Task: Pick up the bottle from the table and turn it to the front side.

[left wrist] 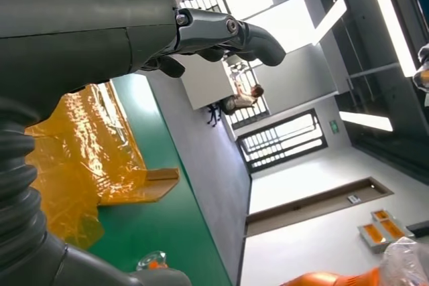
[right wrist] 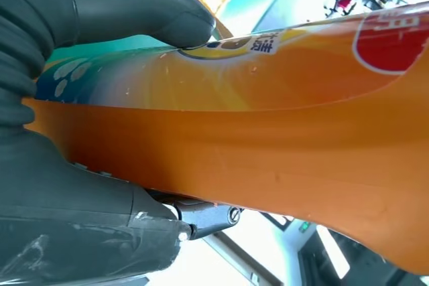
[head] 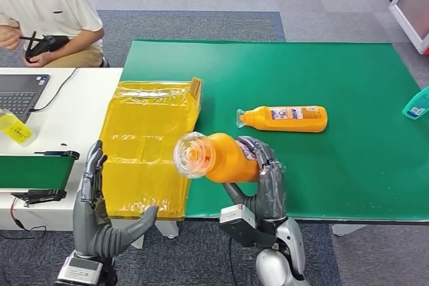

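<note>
- Head view: the right hand (head: 265,182) is wrapped around the body of an orange bottle (head: 222,157), held lifted over the near edge of the green table (head: 314,72), lying roughly level with its clear cap (head: 191,155) aimed toward the camera and to the left. Held clear of the surface like this, the bottle can probably be rolled in the wrist until its label faces front.
- A second orange bottle (head: 285,118) lies on its side further back on the table, well apart from the held one. A yellow plastic sheet (head: 147,145) covers the table's left end.
- The left hand (head: 94,216) stands off the near left corner, fingers spread and holding nothing, likely waiting to help or receive.
- A person (head: 48,15) sits beyond the white desk (head: 86,112) with a controller, a laptop (head: 20,92) beside them.
- Left wrist view: fingers (left wrist: 222,31) extended, nothing between them; yellow sheet beyond.
- Right wrist view: thumb (right wrist: 151,11) and palm clamp the bottle, printed label partly showing.
</note>
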Robot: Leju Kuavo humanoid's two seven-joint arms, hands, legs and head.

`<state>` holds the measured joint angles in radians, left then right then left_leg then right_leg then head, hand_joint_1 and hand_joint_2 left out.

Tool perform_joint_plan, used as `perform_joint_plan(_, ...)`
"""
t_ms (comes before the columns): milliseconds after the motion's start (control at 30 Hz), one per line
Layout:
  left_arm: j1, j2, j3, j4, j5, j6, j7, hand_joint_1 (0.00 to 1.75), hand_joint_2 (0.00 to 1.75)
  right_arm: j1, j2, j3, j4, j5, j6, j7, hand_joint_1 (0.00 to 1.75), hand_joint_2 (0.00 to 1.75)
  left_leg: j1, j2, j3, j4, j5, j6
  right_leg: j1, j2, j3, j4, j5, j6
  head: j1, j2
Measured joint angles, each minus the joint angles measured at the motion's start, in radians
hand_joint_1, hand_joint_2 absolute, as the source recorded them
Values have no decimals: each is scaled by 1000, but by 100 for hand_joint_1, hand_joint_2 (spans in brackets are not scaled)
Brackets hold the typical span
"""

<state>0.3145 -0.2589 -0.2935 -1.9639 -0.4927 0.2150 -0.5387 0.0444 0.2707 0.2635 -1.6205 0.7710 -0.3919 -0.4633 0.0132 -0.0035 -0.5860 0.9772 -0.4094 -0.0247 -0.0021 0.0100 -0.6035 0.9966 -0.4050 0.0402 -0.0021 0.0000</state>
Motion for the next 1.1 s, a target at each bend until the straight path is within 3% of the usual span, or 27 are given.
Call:
perform_joint_plan(200,-10,10,-37,-5,14,-6,27,0,175,5,-7,38,-42,123,-88,14,175,175,0,0,0,0,0,0,0,0,0,0,0,0,0,0)
perform_joint_plan(367,-39,30,-97,9,130,-119,66,0,175,-1,-16,72,-54,178,-147,31,175,175,0,0,0,0,0,0,0,0,-1,0,0,0,0,0)
perform_joint_plan(500,-115,40,-145,66,230,-189,71,0,175,-11,-22,92,-49,159,-155,23,175,175,0,0,0,0,1,0,0,0,-1,0,2,0,0,0)
perform_joint_plan(900,-207,48,-214,143,267,-177,70,0,175,-47,-27,155,-12,127,-156,3,175,175,0,0,-1,0,1,0,0,0,-1,0,2,1,0,0)
perform_joint_plan(1100,-244,46,-242,151,237,-122,55,0,175,-72,-31,193,44,118,-158,11,175,175,0,0,-2,0,1,0,0,0,-1,0,2,1,0,0)
